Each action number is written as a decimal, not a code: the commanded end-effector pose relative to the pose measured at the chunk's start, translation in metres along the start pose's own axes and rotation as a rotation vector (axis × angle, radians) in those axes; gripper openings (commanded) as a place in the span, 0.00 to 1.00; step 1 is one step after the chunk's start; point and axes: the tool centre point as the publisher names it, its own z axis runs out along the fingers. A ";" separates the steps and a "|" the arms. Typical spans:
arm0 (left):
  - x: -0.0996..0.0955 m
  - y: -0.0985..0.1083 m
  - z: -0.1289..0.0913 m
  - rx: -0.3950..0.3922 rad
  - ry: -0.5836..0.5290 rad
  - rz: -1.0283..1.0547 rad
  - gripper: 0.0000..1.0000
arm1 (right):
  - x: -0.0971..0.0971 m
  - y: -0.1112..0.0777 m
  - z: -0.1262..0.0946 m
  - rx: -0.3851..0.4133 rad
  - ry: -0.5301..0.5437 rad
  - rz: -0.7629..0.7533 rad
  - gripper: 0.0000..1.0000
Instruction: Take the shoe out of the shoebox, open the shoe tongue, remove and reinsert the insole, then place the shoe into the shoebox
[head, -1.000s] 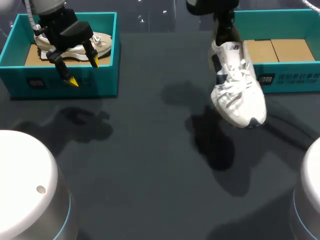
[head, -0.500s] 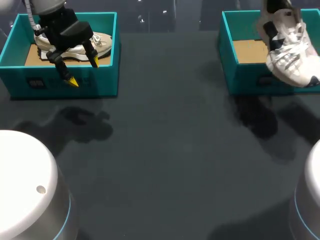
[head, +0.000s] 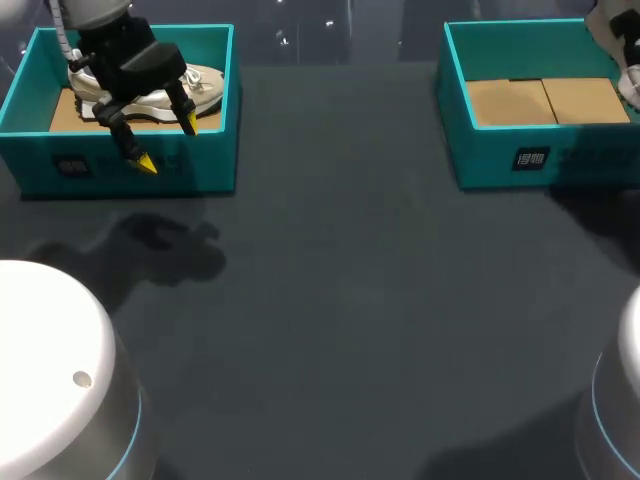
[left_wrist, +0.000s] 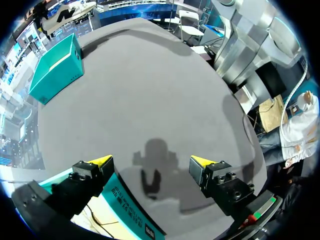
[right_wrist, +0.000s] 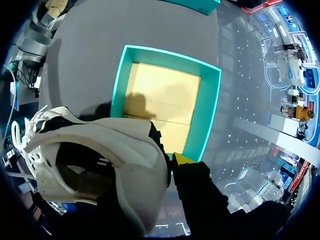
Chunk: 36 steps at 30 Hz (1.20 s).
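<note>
Noted dark grey surface bearing two open boxes, well apart. Found right teal shoebox showing brown cardboard floor, cut off at the edge in head view. Found left teal shoebox with beige shoe inside, partly masked by left arm. Located white lace-up shoe aloft above right teal shoebox, barely a sliver in head view. Recorded right end effector clamped on its heel, one finger concealed inside. Recorded left end effector spread apart, empty, over left teal shoebox's front wall.
</note>
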 end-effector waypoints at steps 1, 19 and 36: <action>0.000 0.000 0.000 -0.002 0.001 0.001 1.00 | -0.005 -0.004 -0.002 -0.012 0.013 -0.002 0.00; 0.000 0.000 0.000 -0.002 0.001 0.001 1.00 | -0.035 -0.041 0.009 0.039 0.023 0.031 0.00; 0.000 0.000 0.000 -0.002 0.001 0.001 1.00 | -0.045 -0.085 0.060 -0.098 0.112 0.574 0.00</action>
